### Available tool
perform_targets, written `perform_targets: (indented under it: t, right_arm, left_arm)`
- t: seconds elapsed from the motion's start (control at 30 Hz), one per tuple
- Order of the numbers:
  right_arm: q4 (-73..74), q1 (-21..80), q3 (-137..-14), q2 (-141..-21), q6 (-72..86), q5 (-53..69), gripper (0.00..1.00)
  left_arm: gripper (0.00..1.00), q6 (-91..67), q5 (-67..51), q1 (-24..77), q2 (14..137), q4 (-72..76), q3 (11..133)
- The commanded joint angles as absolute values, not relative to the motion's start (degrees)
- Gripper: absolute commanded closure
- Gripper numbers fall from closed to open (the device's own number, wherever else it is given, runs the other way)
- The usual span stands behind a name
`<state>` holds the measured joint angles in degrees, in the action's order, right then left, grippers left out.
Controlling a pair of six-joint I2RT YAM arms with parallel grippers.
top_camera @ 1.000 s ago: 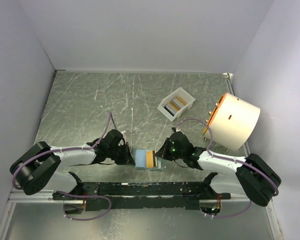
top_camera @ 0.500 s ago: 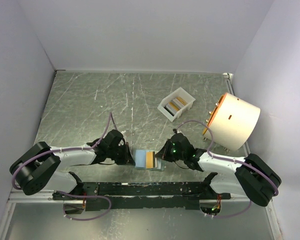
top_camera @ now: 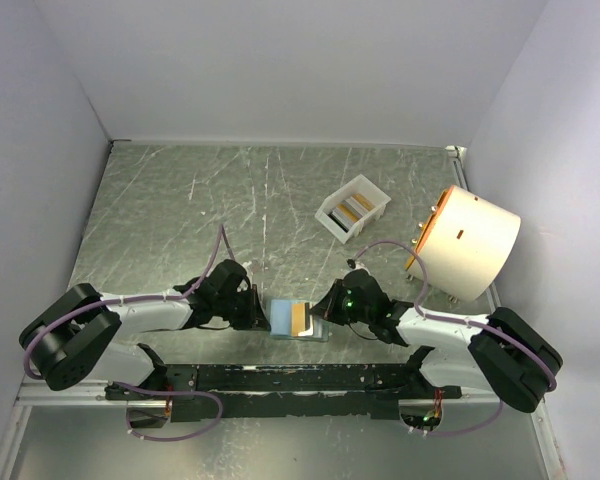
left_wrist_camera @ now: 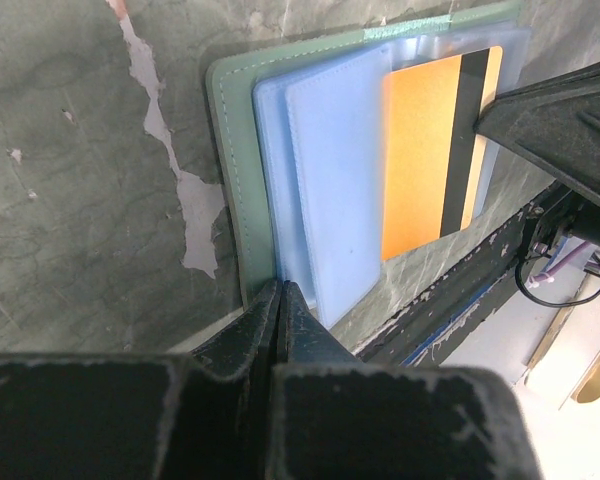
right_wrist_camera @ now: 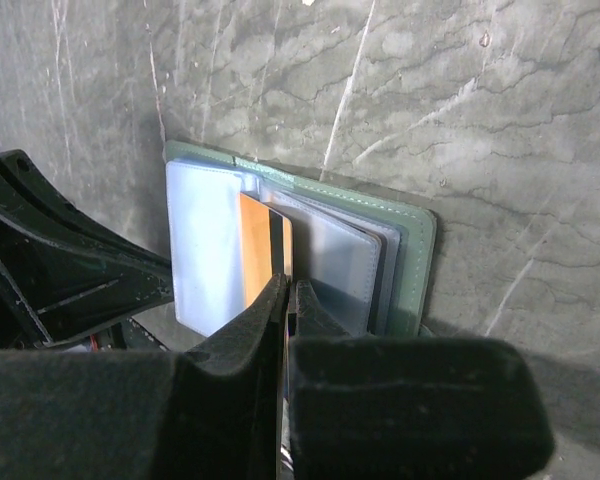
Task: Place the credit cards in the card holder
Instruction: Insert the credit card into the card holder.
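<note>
On the near part of the scratched grey-green table (top_camera: 180,220), between the two arms, the sage-green folding card holder (top_camera: 281,318) (left_wrist_camera: 230,180) (right_wrist_camera: 412,250) is laid open and flat, with its pale blue-grey leaves facing up. A thin orange plastic credit card (top_camera: 300,318) (left_wrist_camera: 420,160) (right_wrist_camera: 258,250) with a dark stripe is seen lying among the translucent leaves, partly covered by one of them. Its striped end is turned toward the right arm.

The left gripper (top_camera: 257,310) (left_wrist_camera: 280,295) is lowered at the card holder's left side. Its fingers are pressed together on the edge where the green cover meets the first blue leaf, so the card holder is pinched there. The right gripper (top_camera: 323,308) (right_wrist_camera: 288,290) is set at the opposite side. Its fingers are closed on the striped end of the credit card, and one black finger is seen overlapping that end in the left wrist view.

Farther back and to the right, well apart from the card holder, a white rectangular plastic tray (top_camera: 330,225) is noted, with further gold and dark cards (top_camera: 357,206) stacked in it. Beside the right wall a cream cylindrical drum (top_camera: 470,245) with an orange end face is recorded, lying tilted on its side.
</note>
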<state>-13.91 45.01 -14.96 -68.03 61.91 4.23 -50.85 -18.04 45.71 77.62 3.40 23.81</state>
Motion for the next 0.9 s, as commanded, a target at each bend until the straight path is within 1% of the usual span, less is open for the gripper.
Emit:
perform_targets:
  t: [0.0, 0.4, 0.87]
  right_arm:
    - [-15.0, 45.1, -14.1, -68.5, 63.1, 1.2, 1.00]
    - [-14.9, 45.0, -12.8, -66.0, 63.5, -1.5, 1.00]
    - [-20.8, 46.9, -13.1, -72.1, 65.5, 0.8, 1.00]
  left_arm:
    - [0.92, -50.7, -15.8, 47.2, 79.1, 2.2, 21.8]
    - [0.92, -51.3, -15.7, 47.7, 79.0, 2.9, 21.3]
    - [0.91, -52.3, -16.1, 48.5, 79.2, 3.9, 21.1]
